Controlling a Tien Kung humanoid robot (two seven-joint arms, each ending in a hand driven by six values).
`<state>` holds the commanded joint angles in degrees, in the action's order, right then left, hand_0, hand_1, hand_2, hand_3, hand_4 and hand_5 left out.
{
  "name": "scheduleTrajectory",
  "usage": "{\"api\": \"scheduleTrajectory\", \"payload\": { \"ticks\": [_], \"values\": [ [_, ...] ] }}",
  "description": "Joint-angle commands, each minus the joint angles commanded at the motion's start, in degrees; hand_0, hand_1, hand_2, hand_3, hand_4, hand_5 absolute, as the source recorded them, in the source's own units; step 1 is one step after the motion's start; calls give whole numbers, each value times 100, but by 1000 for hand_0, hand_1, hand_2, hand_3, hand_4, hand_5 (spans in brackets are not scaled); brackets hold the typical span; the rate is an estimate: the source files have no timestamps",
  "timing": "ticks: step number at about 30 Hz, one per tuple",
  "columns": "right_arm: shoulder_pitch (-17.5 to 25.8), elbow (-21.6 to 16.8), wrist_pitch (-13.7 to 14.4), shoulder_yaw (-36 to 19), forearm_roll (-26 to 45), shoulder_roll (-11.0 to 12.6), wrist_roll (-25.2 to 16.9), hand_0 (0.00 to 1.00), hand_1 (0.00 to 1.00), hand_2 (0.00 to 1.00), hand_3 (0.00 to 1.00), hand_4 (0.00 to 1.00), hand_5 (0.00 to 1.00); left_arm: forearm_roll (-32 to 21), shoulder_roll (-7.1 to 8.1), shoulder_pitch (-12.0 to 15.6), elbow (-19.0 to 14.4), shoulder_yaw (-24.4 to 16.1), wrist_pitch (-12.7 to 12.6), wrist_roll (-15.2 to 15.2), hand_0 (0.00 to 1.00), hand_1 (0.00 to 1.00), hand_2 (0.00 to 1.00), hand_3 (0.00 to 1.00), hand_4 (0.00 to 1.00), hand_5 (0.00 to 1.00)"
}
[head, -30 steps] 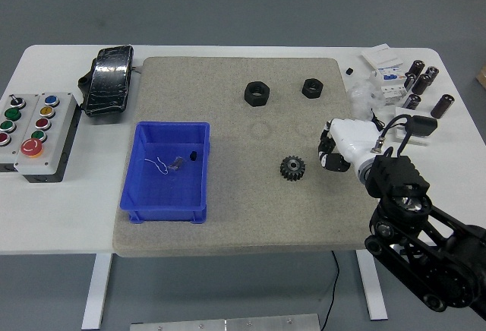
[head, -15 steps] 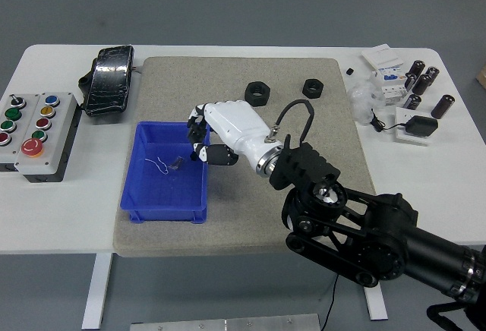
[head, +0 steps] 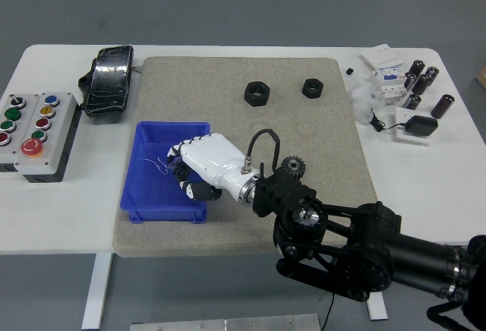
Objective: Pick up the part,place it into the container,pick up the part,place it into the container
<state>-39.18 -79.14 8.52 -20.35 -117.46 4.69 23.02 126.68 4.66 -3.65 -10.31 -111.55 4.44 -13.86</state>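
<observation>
Blue plastic catches the eye first: the container [head: 152, 143] sits on the grey felt mat [head: 304, 194], and the robot's right hand [head: 199, 173] now hangs over the container's right half, white shell uppermost, fingers [head: 184, 187] curled downward into the bin. I cannot tell whether they still pinch anything; the palm hides whatever is beneath.

Half a second ago that hand was higher up the mat, at the container's upper right corner, with a small dark piece between its fingertips. A second ago it was far out to the right, beside the gear. So the arm has swept leftward across the mat and dipped into the bin, which I read as the placing step being under way or just finishing.

The gear [head: 292, 167] lies on the mat just where it lay before, now partly behind the black wrist. The large nut [head: 257, 93] and the smaller nut [head: 311, 87] rest near the mat's far edge, apart from each other and untouched. A thin white wire [head: 157, 165] lies in the container's left half.

If the release is done, one of the three parts left on the mat is presumably next. The left hand is nowhere to be seen. The button box [head: 38, 124] stands on the tabletop [head: 68, 225] at the left.
</observation>
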Motion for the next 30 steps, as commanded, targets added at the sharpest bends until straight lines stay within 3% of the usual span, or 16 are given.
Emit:
{"api": "scheduleTrajectory", "payload": {
  "ticks": [8, 13, 16, 17, 21, 22, 23, 27, 30],
  "values": [
    [131, -74, 74, -174, 100, 23, -24, 651, 748, 768, 748, 610, 184, 36, -5, 9, 0, -25, 15, -11, 646, 544, 549, 616, 668, 332],
    [409, -226, 87, -776, -184, 268, 216, 623, 724, 763, 741, 621, 185, 22, -16, 10, 0, -16, 17, -5, 646, 544, 549, 616, 667, 332],
    [602, -323, -218, -1160, -363, 571, 561, 623, 724, 763, 741, 621, 185, 32, -21, 24, 0, -32, 13, -10, 646, 544, 549, 616, 667, 332],
    [676, -393, -377, -1291, -347, 691, 708, 633, 763, 841, 865, 828, 365, 39, -21, 30, 0, -38, 12, -12, 646, 544, 549, 616, 667, 332],
    [967, -667, -1067, -1719, -298, 1080, 1295, 633, 763, 841, 865, 828, 365, 126, -10, 46, 0, -77, 17, -14, 646, 544, 549, 616, 667, 332],
    [1033, -715, -1234, -1795, -295, 1125, 1396, 633, 763, 841, 865, 828, 365, 139, -7, 49, 0, -84, 17, -13, 646, 544, 549, 616, 667, 332],
    [1080, -744, -1367, -1847, -292, 1147, 1396, 618, 792, 890, 926, 928, 484, 146, -6, 51, 0, -86, 17, -12, 645, 545, 549, 615, 663, 329],
    [1227, -775, -1853, -1999, -233, 1132, 1396, 618, 792, 890, 926, 928, 484, 146, -8, 45, 0, -75, 22, 0, 645, 545, 549, 615, 663, 329],
    [1263, -737, -1994, -2022, -119, 1116, 1396, 591, 789, 892, 932, 952, 534, 126, -11, 29, 0, -54, 25, 10, 645, 544, 549, 614, 655, 325]
  ]
}}
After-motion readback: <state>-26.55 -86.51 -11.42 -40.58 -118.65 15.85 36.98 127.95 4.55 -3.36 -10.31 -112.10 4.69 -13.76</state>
